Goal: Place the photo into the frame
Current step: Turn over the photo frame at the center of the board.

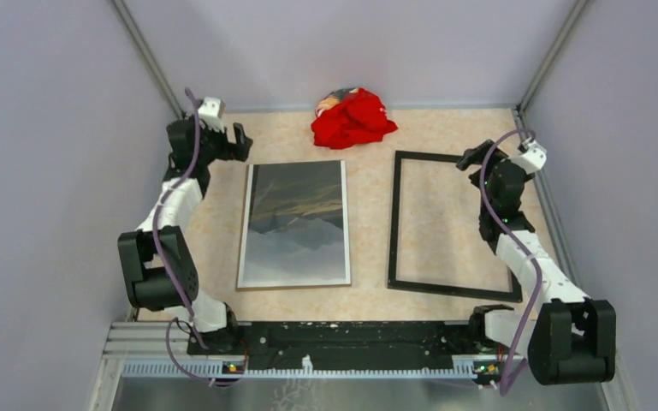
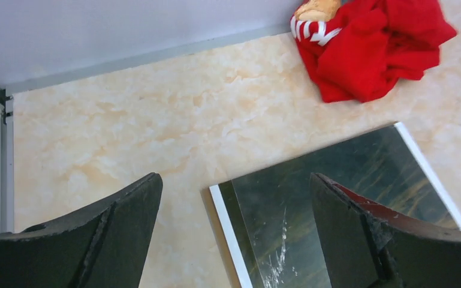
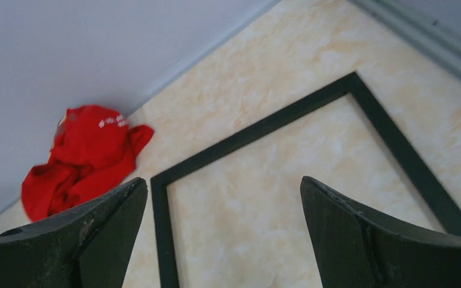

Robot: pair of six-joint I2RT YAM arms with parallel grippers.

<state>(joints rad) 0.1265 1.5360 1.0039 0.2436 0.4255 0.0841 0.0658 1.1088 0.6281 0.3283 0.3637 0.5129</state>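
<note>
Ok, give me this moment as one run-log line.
photo: lying flat, apart from frame | frame: empty | left end effector: open over photo corner | right end effector: open over frame

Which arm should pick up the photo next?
Left, most likely. The left gripper, open, hovers by the far left corner of the photo. The right gripper, also open, hangs near the far right corner of the frame, farther from the photo.
</note>
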